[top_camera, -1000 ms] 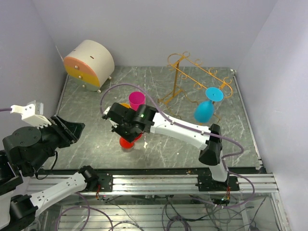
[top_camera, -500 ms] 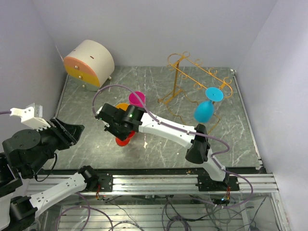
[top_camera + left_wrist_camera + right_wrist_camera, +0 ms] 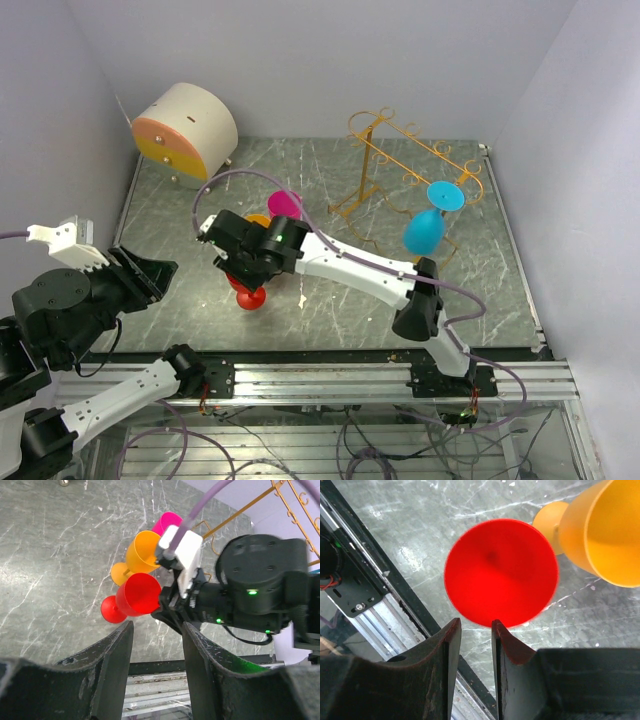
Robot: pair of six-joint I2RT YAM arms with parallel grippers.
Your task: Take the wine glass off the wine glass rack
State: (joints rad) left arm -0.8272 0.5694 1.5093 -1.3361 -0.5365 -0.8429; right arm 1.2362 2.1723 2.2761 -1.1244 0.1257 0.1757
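The gold wire wine glass rack (image 3: 400,150) stands at the back right; part of it shows in the left wrist view (image 3: 240,510). A blue wine glass (image 3: 423,230) hangs upside down from its rails. My right gripper (image 3: 238,268) is far from the rack, at the table's left middle. It points down beside the rim of a red wine glass (image 3: 501,572) that stands on the table. Its jaws (image 3: 474,624) are a little apart with only table between them. My left gripper (image 3: 156,627) is open, empty and raised at the left (image 3: 160,268).
An orange glass (image 3: 142,552) and a pink glass (image 3: 167,520) stand just behind the red glass (image 3: 248,292). A round cream-and-orange drawer box (image 3: 185,120) sits at the back left. The table's near metal edge (image 3: 375,570) lies close to the red glass.
My right arm has swung left and a little farther back, and the red glass has moved left with it. The left arm has barely moved. The blue glass still hangs on the rack.
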